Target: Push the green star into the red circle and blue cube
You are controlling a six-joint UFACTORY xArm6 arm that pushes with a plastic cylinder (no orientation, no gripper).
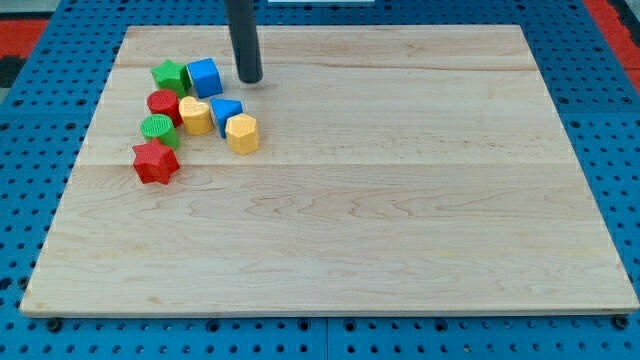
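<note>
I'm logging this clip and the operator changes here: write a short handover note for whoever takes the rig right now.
My tip: at the view's top, just right of the blue cube block, apart from it; it touches no block.
Job's things: the green star-shaped block sits directly left of the blue cube, seemingly touching it. The red round block lies just below the star, close against it.
Done: the star already sits against both targets, by the look of it.
Left: probably nothing; at most a nudge from the star's upper left to tighten it in.
</note>
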